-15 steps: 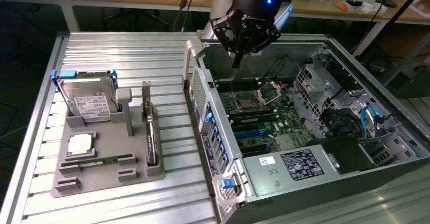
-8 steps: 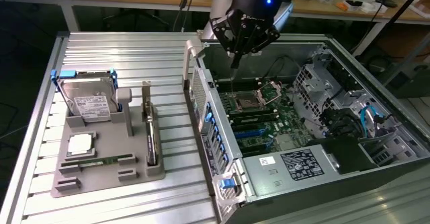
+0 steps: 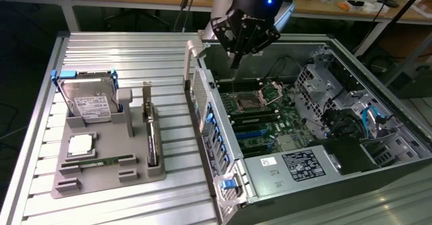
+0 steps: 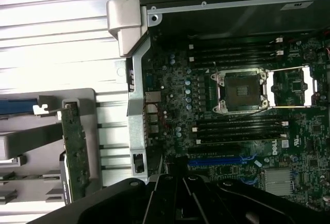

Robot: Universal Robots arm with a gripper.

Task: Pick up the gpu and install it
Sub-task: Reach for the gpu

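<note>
The gpu [image 3: 149,129] stands on its long edge in a slot of the grey holder [image 3: 101,182] at the exterior view's left, its pale bracket strip pointing up at the far end. The wrist view also catches the gpu [image 4: 76,152], seen edge-on as a green-brown card. My gripper [image 3: 235,64] hangs over the back corner of the open computer case [image 3: 378,83], well away from the gpu, its fingers shut with nothing between them. Its black body [image 4: 180,198] sits over the motherboard [image 4: 170,79], near the blue expansion slot [image 4: 216,160].
The holder also carries a silver hard drive [image 3: 91,103] in blue clips, a square processor [image 3: 80,144] and a narrow green memory stick [image 3: 94,163]. An open processor socket [image 4: 242,91] sits mid-board. The case wall [image 3: 202,98] rises between holder and motherboard.
</note>
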